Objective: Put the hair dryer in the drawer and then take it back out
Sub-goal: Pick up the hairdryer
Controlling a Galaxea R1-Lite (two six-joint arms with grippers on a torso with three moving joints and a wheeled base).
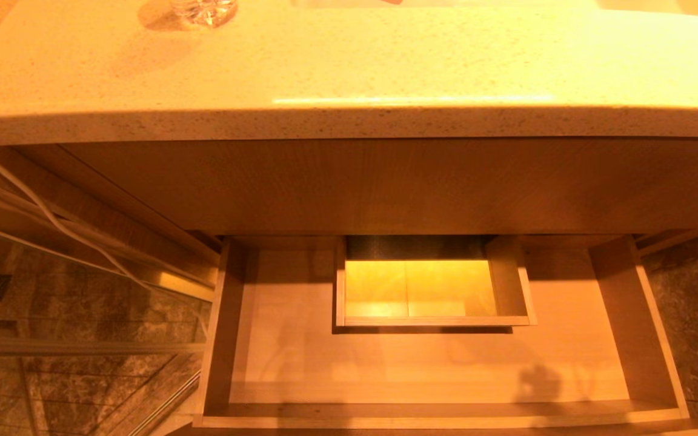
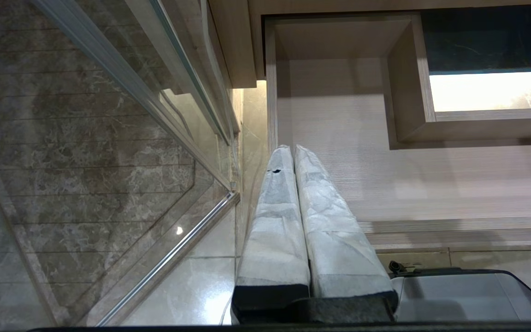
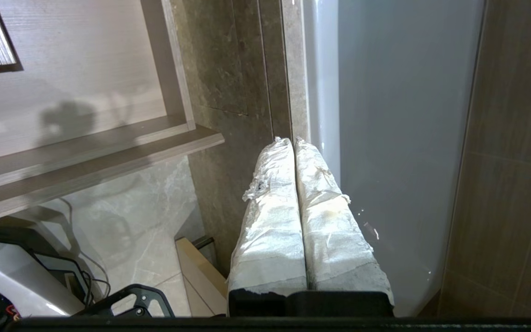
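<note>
Oddly, the drawer (image 1: pixel 637 315) stands open with no hair dryer in sight; left claw (image 2: pixel 293 150) and right claw (image 3: pixel 294 140) are clenched, holding nothing, so fetching it remains.

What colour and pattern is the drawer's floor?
Pale wood grain with fine straight lines; the drawer floor shows best in the left wrist view.
</note>
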